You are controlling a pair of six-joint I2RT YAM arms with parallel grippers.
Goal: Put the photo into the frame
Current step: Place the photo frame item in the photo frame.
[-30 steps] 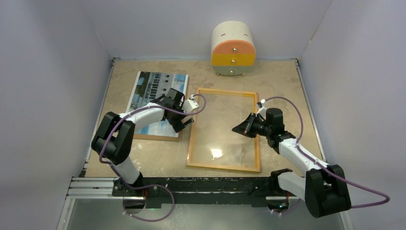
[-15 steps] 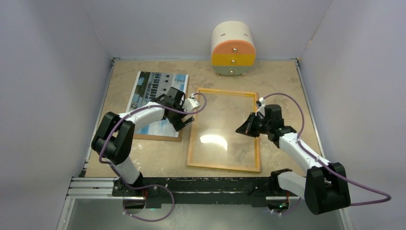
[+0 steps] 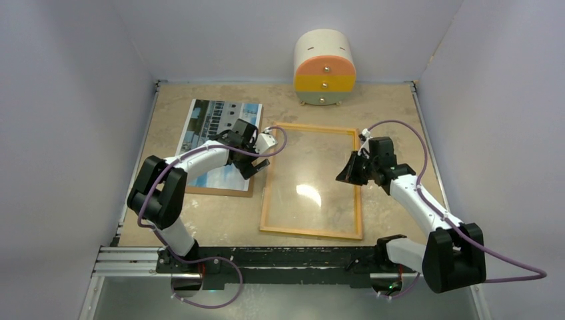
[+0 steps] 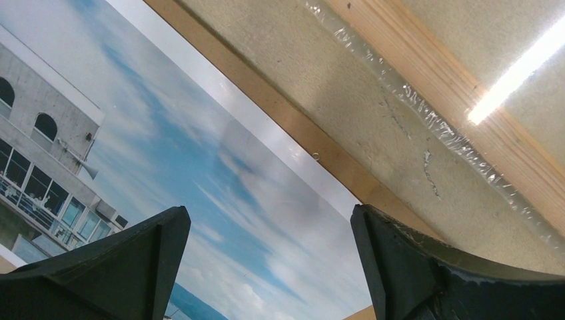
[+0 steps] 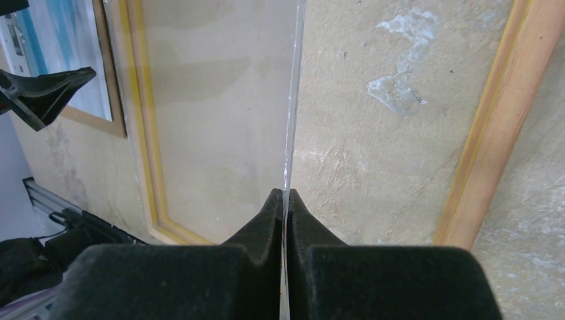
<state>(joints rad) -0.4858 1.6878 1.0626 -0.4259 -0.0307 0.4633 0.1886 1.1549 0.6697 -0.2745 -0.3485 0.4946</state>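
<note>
The photo (image 3: 206,127) of a white building under blue sky lies face up on a brown backing board (image 3: 220,191) at the left. My left gripper (image 3: 256,167) hovers open over the photo's right edge, sky showing between its fingers (image 4: 270,230). The frame (image 3: 313,128) lies flat at the centre, wood side up. Its glass pane (image 3: 306,190) is tilted, with the right edge raised. My right gripper (image 3: 346,175) is shut on that thin clear edge (image 5: 293,100), and in the right wrist view the fingertips (image 5: 284,195) pinch it left of the frame's right rail (image 5: 493,120).
A small rounded drawer unit (image 3: 324,67) in cream, orange and yellow stands at the back centre. Grey walls close in the left, right and back sides. A metal rail (image 3: 133,257) runs along the near edge by the arm bases.
My right gripper has moved right, carrying the pane's edge along; the glare on the glass has shifted. My left gripper has crept slightly back along the photo's edge.
</note>
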